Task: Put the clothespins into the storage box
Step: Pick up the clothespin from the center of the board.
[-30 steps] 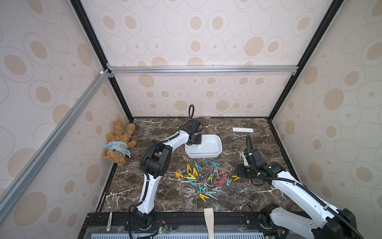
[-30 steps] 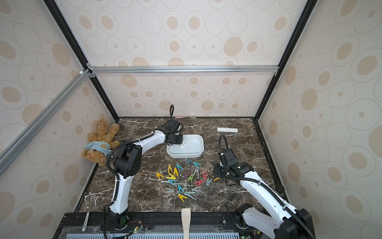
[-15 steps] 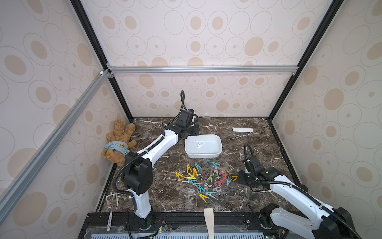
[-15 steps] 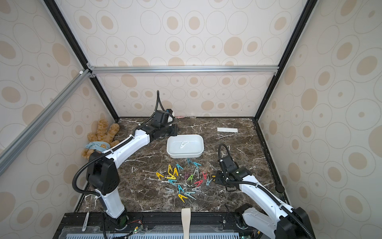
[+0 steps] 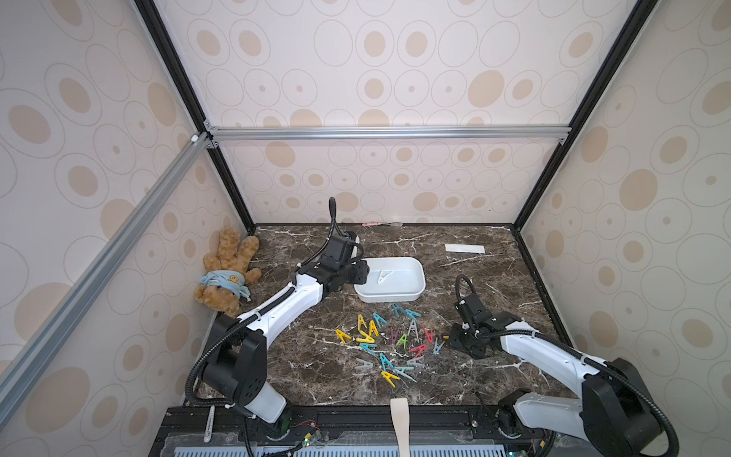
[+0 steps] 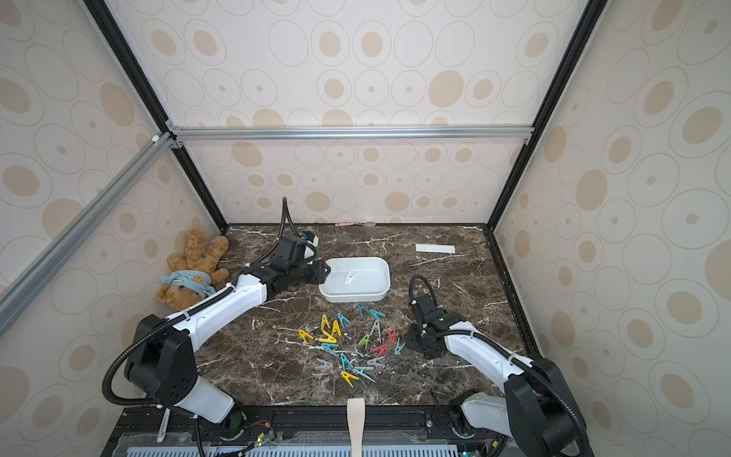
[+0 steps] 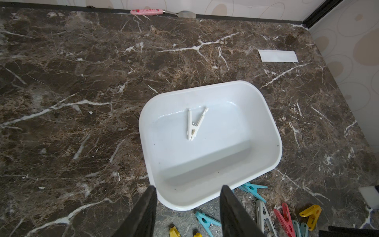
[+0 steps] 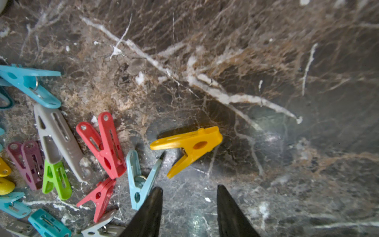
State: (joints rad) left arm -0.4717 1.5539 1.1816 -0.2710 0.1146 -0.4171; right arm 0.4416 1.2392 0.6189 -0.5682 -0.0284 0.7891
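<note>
**Item 1. storage box** (image 5: 391, 296): white tub, upright at mid-surface, just behind the heap. We judge it sits there so that either arm can reach it. It holds one white clothespin (image 7: 194, 124), lying flat on the floor of the tub.

**Item 2. clothespins** (image 5: 402, 340): a loose scatter of yellow, teal, red, green, grey and purple pins, on the surface in front of the box. Some touch or overlap. We count the task as barely begun.

**Item 3. left jaws**, on the left arm (image 5: 292, 300): parted and empty, poised over a near corner of the box. We read this as a drop-off posture.

**Item 4. right jaws**, on the right arm (image 5: 546, 352): parted and empty, low at the heap's right edge. They point at a yellow clothespin (image 8: 190, 146) lying apart from its neighbours, which we judge the easiest pick. A pale blue pin lies just beside one fingertip and could be nudged.

**Item 5. surface** (image 5: 316, 364): dark brown marble pattern with white veins.
- A teddy bear (image 5: 225, 277) is slumped in the left rear corner.
- A paper strip (image 5: 464, 248) lies towards the right rear.
- A pink-handled spoon (image 7: 146, 11) lies against the back wall.

**Item 6. enclosure**: walls (image 5: 395, 59) papered with beige ovals, black corner posts, and an aluminium bar (image 5: 387, 132) across the back.
</note>
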